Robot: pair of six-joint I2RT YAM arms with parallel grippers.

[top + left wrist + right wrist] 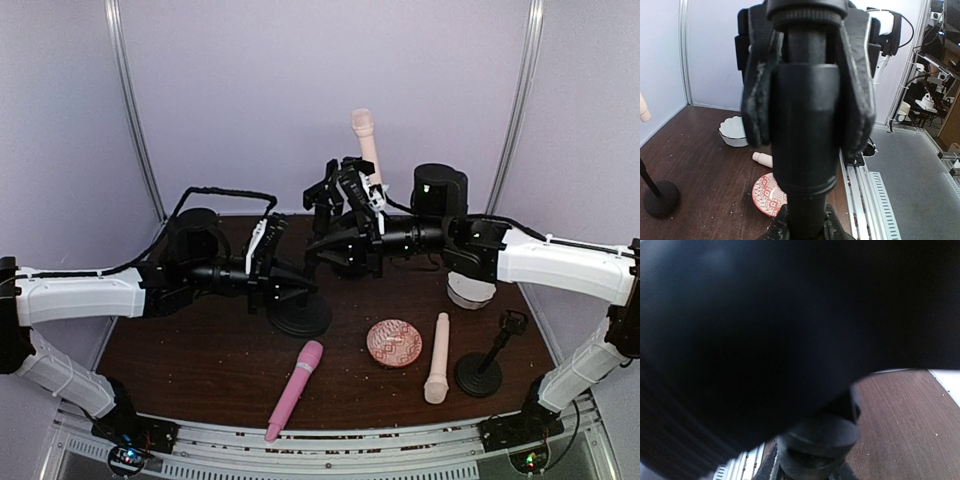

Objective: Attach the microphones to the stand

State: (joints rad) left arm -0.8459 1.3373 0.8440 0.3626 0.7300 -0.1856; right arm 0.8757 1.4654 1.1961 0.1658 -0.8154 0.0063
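Stand [300, 318] sits mid-table in the top view, round base down, with the left gripper [298, 290] clamped on its pole just above the base. Right gripper [330, 248] is at 1 o'clock of the left one, in among the black hardware higher on the stand; can't tell its jaw state from here. Upright peach microphone [366, 143] rises at 12-1 o'clock of the right gripper, head up; its lower end is lost in the black parts, so seating can't be confirmed. Pink microphone [294, 391] lies flat at 6 o'clock of the left gripper, well apart. Lying peach microphone [437, 358] is at 4-5 o'clock of the right gripper, between the patterned dish [394, 343] and the second stand [480, 374]. Left wrist: left gripper [807, 137] has both fingers [757, 100] pressed on the stand [805, 210] pole, narrow grip. Behind it, at 8 o'clock, are the white bowl [734, 132], the lying peach microphone [762, 159] tip and the dish [766, 196]; second stand [660, 198] at 8-9 o'clock. Right wrist: mostly a dark blur up close, table [900, 425] at 4 o'clock; jaws not readable.
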